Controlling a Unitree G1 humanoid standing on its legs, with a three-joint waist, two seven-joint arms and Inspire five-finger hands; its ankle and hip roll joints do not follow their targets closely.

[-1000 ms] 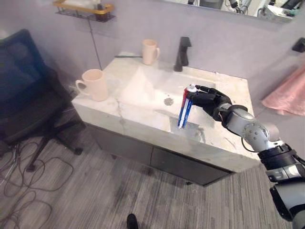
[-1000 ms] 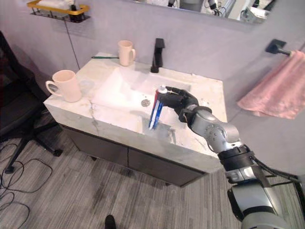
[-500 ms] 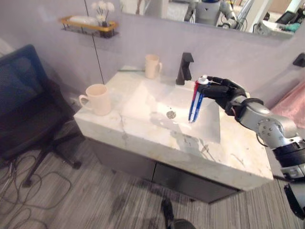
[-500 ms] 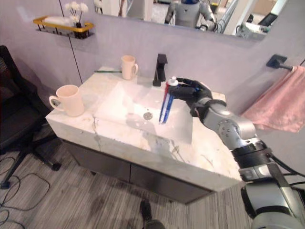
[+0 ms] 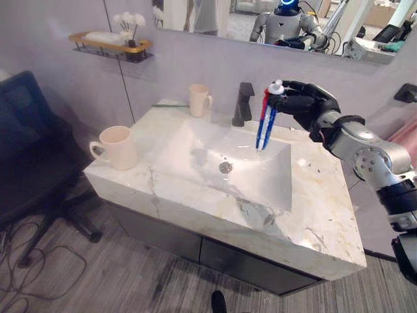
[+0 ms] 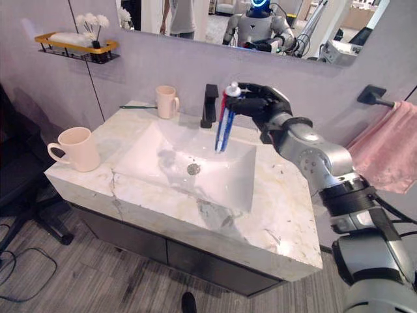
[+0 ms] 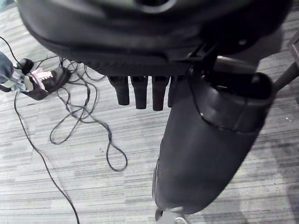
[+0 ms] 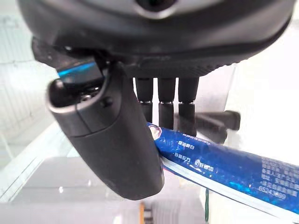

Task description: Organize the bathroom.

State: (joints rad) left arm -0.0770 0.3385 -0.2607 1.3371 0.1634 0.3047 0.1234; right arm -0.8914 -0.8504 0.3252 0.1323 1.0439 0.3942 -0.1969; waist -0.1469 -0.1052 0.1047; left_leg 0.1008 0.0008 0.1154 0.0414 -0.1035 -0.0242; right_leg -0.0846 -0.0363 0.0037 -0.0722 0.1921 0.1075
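The right hand (image 6: 264,104) is reaching in over the back of the basin (image 5: 260,189), its fingers (image 8: 161,100) and thumb curling round the cap end of a blue, red and white toothpaste tube (image 5: 264,122). The tube is hanging cap-up and nearly upright above the sink, its flat tail pointing down toward the bowl without touching it, just beside the black tap (image 5: 243,104). In the right wrist view the thumb is pressing the tube (image 8: 219,170) against the fingers, so the grip is closed firmly on it.

The left hand (image 7: 140,91) is showing in its own wrist view, hanging above the grey plank floor (image 7: 70,186) with its fingers straight and relaxed, holding nothing.

On the marble worktop (image 5: 326,222), 1 cream mug (image 5: 117,147) is standing at the near left corner with its handle turned outward. A 2nd, smaller cream mug (image 5: 199,100) is standing at the back, left of the tap, and a green toothbrush (image 5: 171,105) is lying flat just beside it. A small gold-rimmed shelf (image 5: 109,45) is hanging on the wall to the left, carrying white flowers (image 5: 127,19). A pink towel (image 6: 384,156) is hanging on the right, and a dark office chair (image 5: 26,150) is standing well to the left of the worktop.
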